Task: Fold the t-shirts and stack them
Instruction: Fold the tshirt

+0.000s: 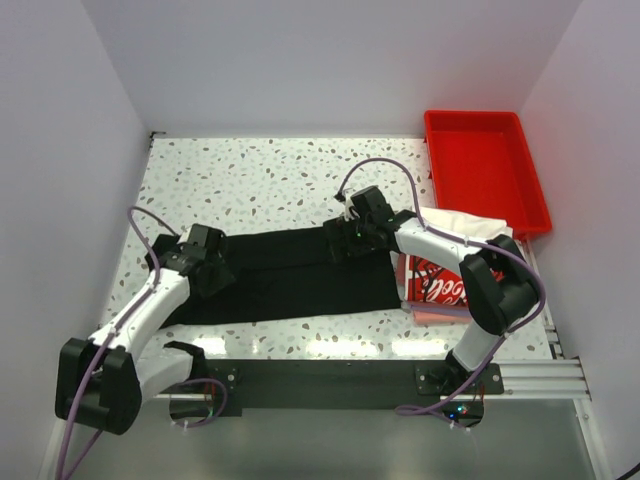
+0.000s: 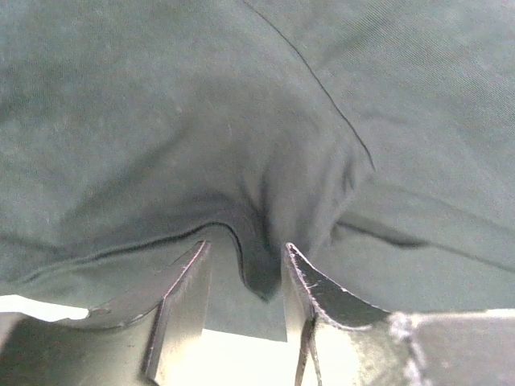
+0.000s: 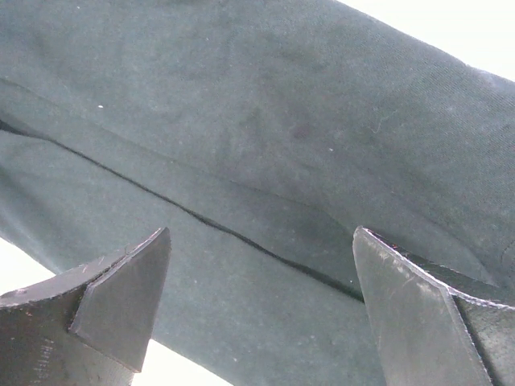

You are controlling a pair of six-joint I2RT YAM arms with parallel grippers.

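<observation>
The black t-shirt [image 1: 290, 275] lies as a long, partly folded band across the middle of the table [image 1: 280, 180], so the folding step looks to be in hand. The left gripper [image 2: 246, 249], at the band's left end, is partly open around a pucker of its cloth, while the right gripper [image 3: 261, 233] hangs spread wide and released over the upper right edge. Next, I judge, the left fingers must close on the pucker and the right on that edge so both ends lift together before stacking on the printed t-shirt [image 1: 440, 280] at right.

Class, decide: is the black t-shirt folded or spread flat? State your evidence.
Partly folded. The black t-shirt lies as a long band across the table, and the right wrist view shows one layer's edge overlapping another.
</observation>
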